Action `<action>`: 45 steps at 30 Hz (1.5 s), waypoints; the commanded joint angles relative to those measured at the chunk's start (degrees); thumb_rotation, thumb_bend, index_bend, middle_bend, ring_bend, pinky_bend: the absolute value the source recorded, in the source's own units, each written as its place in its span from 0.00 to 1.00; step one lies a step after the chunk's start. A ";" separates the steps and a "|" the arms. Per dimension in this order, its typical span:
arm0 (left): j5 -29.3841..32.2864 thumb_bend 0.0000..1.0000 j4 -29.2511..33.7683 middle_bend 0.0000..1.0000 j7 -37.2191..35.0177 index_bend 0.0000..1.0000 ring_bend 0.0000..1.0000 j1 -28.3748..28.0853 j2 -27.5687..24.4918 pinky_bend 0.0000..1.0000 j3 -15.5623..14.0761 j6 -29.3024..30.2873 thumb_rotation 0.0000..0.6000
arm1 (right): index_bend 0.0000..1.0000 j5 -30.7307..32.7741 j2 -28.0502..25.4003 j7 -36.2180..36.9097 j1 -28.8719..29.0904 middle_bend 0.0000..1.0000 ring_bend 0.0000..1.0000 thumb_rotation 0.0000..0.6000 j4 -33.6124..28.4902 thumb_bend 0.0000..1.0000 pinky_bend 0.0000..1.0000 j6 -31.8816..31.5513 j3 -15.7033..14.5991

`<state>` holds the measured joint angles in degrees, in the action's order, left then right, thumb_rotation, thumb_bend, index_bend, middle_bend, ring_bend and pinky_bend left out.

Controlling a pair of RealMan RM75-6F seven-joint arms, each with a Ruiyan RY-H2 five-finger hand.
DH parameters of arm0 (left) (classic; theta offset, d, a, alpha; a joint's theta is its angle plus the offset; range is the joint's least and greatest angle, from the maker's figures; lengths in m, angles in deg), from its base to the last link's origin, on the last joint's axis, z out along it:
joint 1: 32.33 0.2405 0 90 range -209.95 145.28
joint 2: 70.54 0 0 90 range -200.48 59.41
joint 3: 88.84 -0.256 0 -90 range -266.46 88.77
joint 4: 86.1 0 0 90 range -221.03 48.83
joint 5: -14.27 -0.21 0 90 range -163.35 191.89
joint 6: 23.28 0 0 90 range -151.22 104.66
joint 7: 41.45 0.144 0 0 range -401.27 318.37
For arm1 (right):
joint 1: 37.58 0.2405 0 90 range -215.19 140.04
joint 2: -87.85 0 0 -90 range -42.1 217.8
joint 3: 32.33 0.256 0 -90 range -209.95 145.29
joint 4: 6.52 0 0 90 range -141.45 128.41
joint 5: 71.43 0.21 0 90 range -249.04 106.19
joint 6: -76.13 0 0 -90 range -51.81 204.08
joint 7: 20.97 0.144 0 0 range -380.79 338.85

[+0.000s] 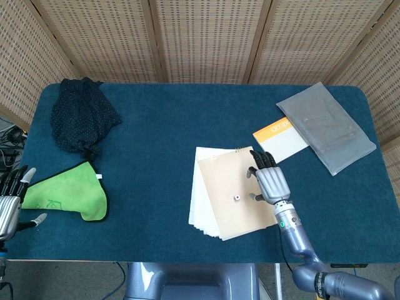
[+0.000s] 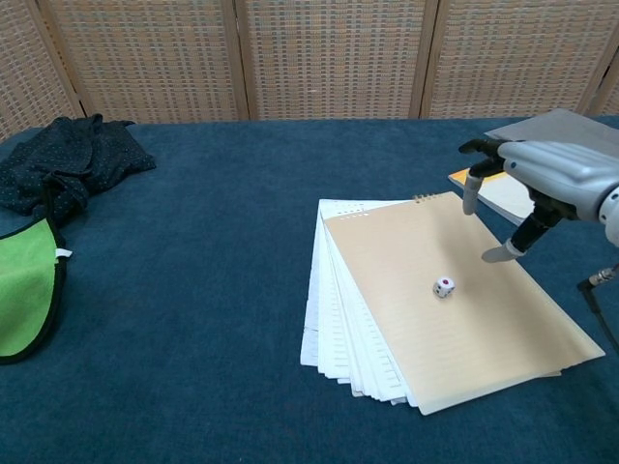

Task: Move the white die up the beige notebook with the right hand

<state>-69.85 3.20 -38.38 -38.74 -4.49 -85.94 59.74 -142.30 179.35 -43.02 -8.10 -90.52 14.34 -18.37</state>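
Observation:
The white die (image 1: 237,199) (image 2: 444,287) lies near the middle of the beige notebook (image 1: 231,215) (image 2: 484,338), red dot facing up. My right hand (image 1: 269,182) (image 2: 542,179) hovers over the notebook's right part, just right of the die, fingers spread and holding nothing. It does not touch the die. At the table's left edge sits my left hand (image 1: 9,206), fingers apart and empty, beside the green cloth; the chest view does not show it.
White lined sheets (image 1: 197,206) (image 2: 329,329) fan out under the notebook. An orange-and-white booklet (image 1: 278,139) (image 2: 513,188) and a grey pouch (image 1: 328,125) lie at the right rear. A green cloth (image 1: 65,195) and a dark dotted cloth (image 1: 81,112) lie at the left.

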 commanded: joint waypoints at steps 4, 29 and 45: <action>-0.08 0.00 0.03 0.00 0.34 0.00 0.00 -0.20 0.13 0.00 -0.10 -0.30 1.00 | 0.50 -0.07 1.70 -0.15 0.62 0.12 0.00 1.00 0.73 0.29 0.03 -0.07 -1.52; 0.22 0.00 -0.01 0.00 0.60 0.00 0.00 -0.44 0.30 0.00 -0.17 -0.68 1.00 | 0.52 2.30 4.87 -1.69 2.06 0.13 0.00 1.00 3.54 0.41 0.03 1.38 -4.30; 0.22 0.00 0.03 0.00 0.46 0.00 0.00 -0.47 0.26 0.00 -0.20 -0.60 1.00 | 0.53 3.67 6.37 -2.16 3.28 0.14 0.00 1.00 4.98 0.43 0.04 2.58 -4.49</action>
<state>-69.62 3.24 -37.91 -39.21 -4.23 -86.14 59.14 -138.68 185.67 -45.23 -4.88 -85.59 16.86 -22.89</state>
